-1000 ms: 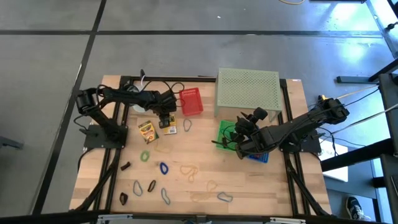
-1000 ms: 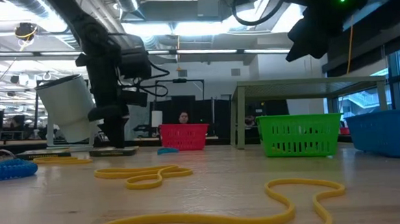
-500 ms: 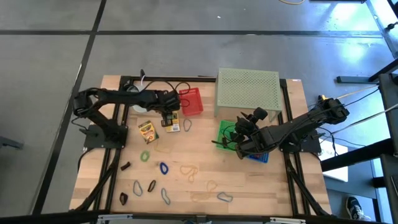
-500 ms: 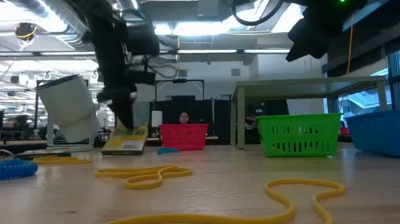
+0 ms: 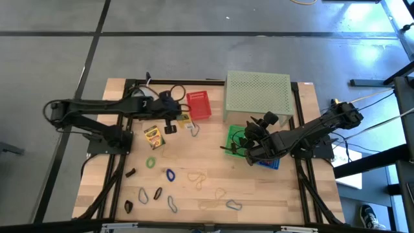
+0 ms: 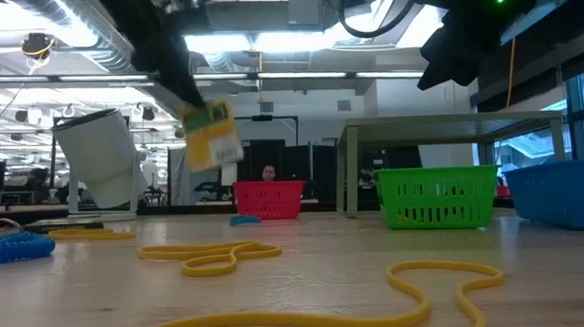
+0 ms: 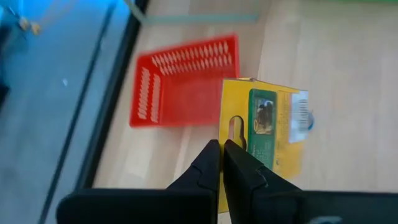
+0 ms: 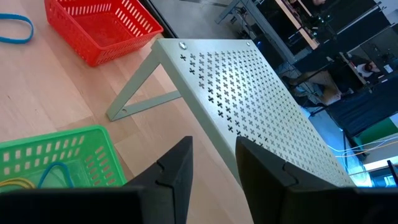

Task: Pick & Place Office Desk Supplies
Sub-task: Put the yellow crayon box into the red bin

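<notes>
My left gripper (image 7: 222, 148) was pinched tight on the top edge of a small yellow printed box (image 7: 264, 134), holding it up off the table. In the high view that box (image 5: 185, 121) sat left of centre in the upper half of the frame, just at the lower left corner of the red basket (image 5: 198, 105). In the low view it hung tilted in the air (image 6: 211, 135), upper left of centre, above the table. A blue loop (image 7: 309, 120) peeked out just behind the box in the left wrist view.

My right gripper (image 8: 211, 163) waited at the right of the high view, over the green basket (image 5: 234, 139), next to the blue basket (image 5: 270, 162). Its fingers (image 8: 176, 165) stood partly apart with nothing between them. The pale green perforated stand (image 5: 257, 92) was at upper centre right.

A second yellow printed box (image 5: 153, 136) lay flat on the wood, below and left of the held one. A green loop (image 5: 151, 162) lay below it. Yellow loops (image 5: 197, 178), blue loops (image 5: 170, 175) and small dark clips (image 5: 130, 173) were scattered across the lower middle of the high view. The green basket held a blue loop (image 8: 53, 170) and a yellow one, seen in the right wrist view. A pale mug-like object (image 6: 102, 160) stood at left in the low view.
</notes>
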Controlling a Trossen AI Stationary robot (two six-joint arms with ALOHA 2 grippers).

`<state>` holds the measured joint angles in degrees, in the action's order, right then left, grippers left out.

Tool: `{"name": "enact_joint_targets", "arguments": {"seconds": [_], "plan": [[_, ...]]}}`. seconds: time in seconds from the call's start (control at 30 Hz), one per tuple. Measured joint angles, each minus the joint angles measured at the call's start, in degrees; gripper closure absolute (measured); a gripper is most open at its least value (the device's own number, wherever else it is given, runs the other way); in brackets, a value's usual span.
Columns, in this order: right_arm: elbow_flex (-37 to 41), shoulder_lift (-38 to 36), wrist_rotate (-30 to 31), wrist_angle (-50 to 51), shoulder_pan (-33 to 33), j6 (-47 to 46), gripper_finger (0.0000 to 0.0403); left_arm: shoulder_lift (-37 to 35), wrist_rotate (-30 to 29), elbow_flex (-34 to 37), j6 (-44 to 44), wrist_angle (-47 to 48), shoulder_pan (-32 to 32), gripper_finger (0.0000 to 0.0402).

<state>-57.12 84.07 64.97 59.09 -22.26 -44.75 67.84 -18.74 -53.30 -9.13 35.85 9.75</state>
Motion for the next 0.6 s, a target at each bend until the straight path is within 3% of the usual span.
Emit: {"name": "enact_joint_targets", "arguments": {"seconds": [0.2, 0.6], "plan": [[0.0, 0.0, 0.0, 0.0, 0.0, 0.0, 0.0280, -5.1, -3.4, 0.0, 0.4, -4.5, -5.2, 0.0398], [0.0, 0.0, 0.0, 0.0, 0.0, 0.0, 0.0280, -5.3, -3.1, 0.0, -7.1, -30.7, -12.0, 0.0398]]}}
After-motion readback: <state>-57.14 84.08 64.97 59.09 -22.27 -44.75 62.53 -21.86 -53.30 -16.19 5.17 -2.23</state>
